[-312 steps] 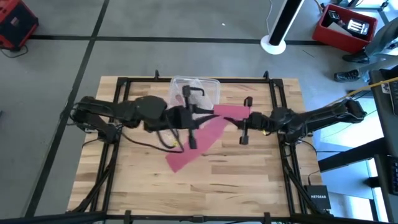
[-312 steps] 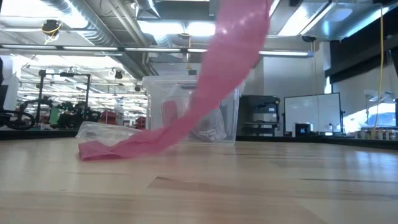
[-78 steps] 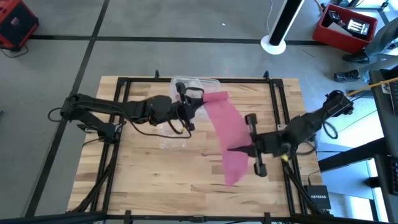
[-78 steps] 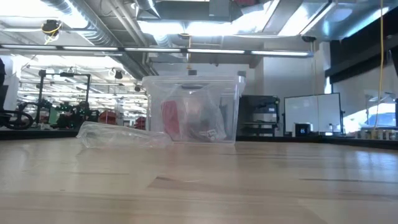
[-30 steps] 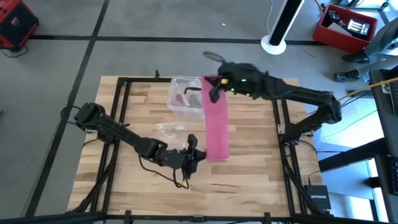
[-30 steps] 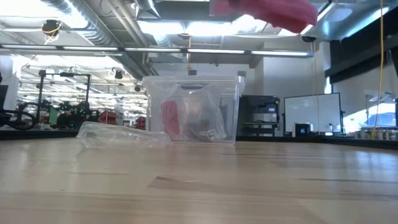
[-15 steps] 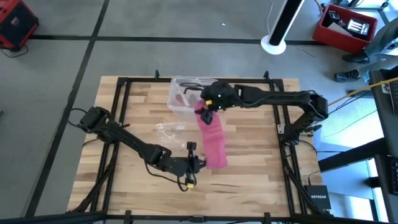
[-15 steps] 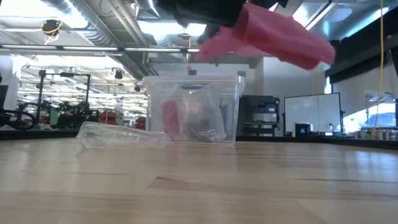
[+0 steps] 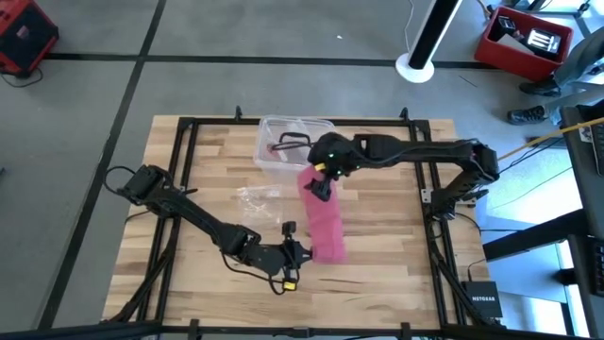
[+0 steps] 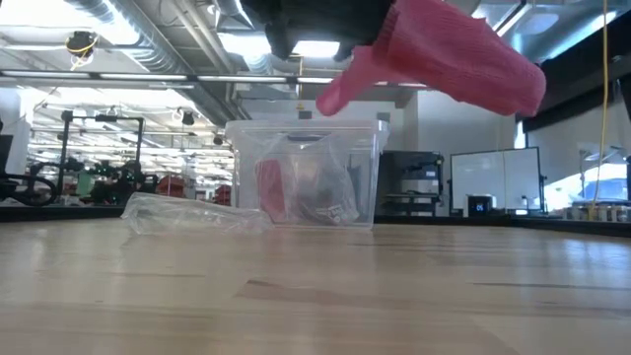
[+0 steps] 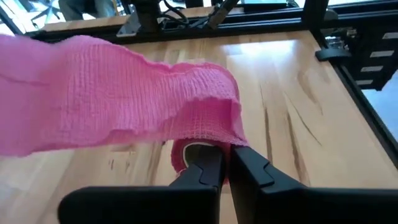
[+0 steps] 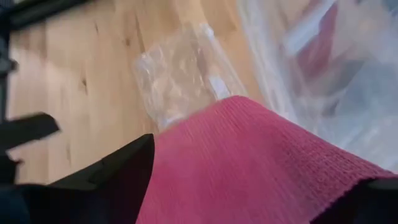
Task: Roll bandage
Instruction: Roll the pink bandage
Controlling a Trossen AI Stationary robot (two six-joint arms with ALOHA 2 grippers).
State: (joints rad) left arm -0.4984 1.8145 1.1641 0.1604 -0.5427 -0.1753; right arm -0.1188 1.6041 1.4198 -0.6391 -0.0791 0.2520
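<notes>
Down came the right gripper [image 9: 322, 182] since half a second earlier, sliding slightly toward the middle of the high view, and its fingers spread wide where they had been pinched on the cloth. The bandage [image 9: 322, 215] hung as a pink strip from just below that gripper down to the lower centre of the high view, off the tabletop [image 9: 396, 255]; in the low view it floated in the upper right, above the clear plastic box [image 10: 304, 174].

The left gripper [image 9: 300, 250] sat low and centre in the high view, its fingers pinched tight on the strip's near end, and in its own wrist view the cloth folded over the fingertips [image 11: 208, 163].

Now the risk! With the right gripper's fingers wide, the far end lay draped loose between them in the right wrist view rather than clamped. I judged it could slide off and drop in a heap, perhaps onto the plastic wrapper [image 9: 257, 196] lying just beside the strip, or against the box in the upper centre. A slack strip would probably have rolled crooked or loose, since nothing kept it taut. The left gripper's hold also looked thin, only on the edge, so a tug might have pulled the end free. Twisting looked likely too, as the strip already curled along one side.
</notes>
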